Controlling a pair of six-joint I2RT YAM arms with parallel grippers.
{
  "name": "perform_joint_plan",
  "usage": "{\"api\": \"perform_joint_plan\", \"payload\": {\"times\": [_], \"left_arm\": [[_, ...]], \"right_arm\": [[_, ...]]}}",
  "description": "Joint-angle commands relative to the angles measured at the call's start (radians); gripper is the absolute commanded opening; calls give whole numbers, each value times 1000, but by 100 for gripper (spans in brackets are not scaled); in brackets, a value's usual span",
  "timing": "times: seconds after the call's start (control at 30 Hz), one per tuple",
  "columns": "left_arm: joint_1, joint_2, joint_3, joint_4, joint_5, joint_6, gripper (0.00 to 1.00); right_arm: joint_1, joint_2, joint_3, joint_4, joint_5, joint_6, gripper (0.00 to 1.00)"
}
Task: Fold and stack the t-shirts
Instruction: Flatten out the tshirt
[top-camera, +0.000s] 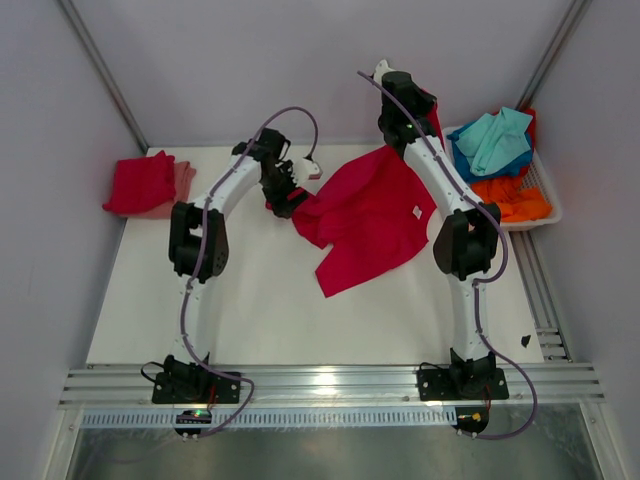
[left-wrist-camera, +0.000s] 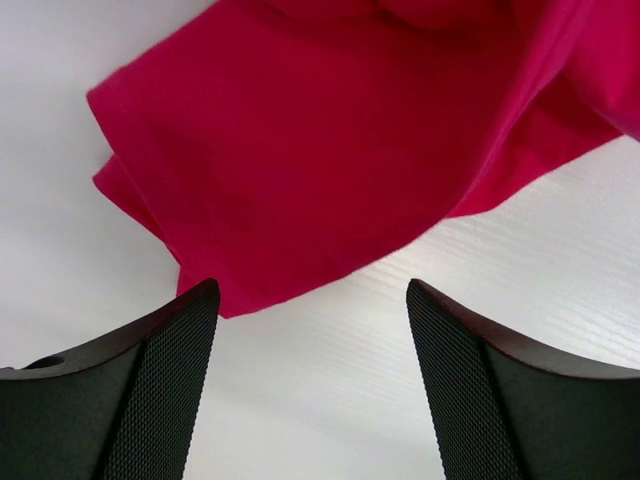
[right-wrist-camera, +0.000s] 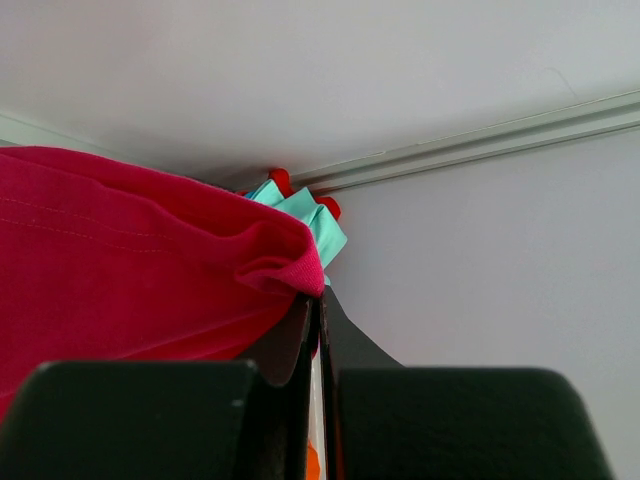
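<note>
A crimson t-shirt (top-camera: 368, 218) lies spread across the middle of the table, one corner lifted toward the back right. My right gripper (top-camera: 425, 108) is shut on that raised corner; in the right wrist view the shirt's hem (right-wrist-camera: 285, 270) bunches at the pinched fingertips of the right gripper (right-wrist-camera: 320, 296). My left gripper (top-camera: 287, 203) hovers low at the shirt's left edge. In the left wrist view the left gripper (left-wrist-camera: 312, 290) is open with bare table between its fingers (left-wrist-camera: 165, 390), and the crimson t-shirt (left-wrist-camera: 330, 140) ends just ahead of them.
A folded crimson t-shirt (top-camera: 140, 180) rests on a salmon pink one (top-camera: 181, 180) at the back left of the table. A white basket (top-camera: 546, 196) at the back right holds teal (top-camera: 498, 138), blue (top-camera: 466, 158) and orange (top-camera: 512, 198) shirts. Grey walls close in the sides.
</note>
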Motion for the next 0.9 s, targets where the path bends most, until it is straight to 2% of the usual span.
{"api": "perform_joint_plan", "payload": {"times": [0.0,0.07,0.3,0.37,0.4,0.5,0.53,0.6,0.63,0.73,0.87], "left_arm": [[-5,26,55,54,27,-31,76],[-10,35,57,67,27,-37,72],[-19,41,60,30,39,-13,69],[-19,27,38,13,44,3,66],[-19,23,31,12,44,16,62],[-21,33,37,-8,46,24,41],[-21,45,52,-46,44,23,27],[-22,91,124,-86,35,7,14],[-24,105,147,-103,30,-16,3],[-22,118,178,-98,-20,-77,0],[-19,98,211,30,-143,-190,0]], "right_arm": [[-3,-14,41,26,29,3,3],[-3,-13,41,25,31,3,3],[-7,-14,41,26,31,2,3],[-8,-14,42,21,31,6,3],[-8,-13,41,21,31,9,3],[-8,-5,45,17,31,11,3],[-8,-5,47,17,30,12,3],[-8,-5,47,15,31,12,3],[-8,-7,47,15,30,14,3],[-8,-14,50,9,30,35,3],[-10,-36,108,-55,-18,111,3]]}}
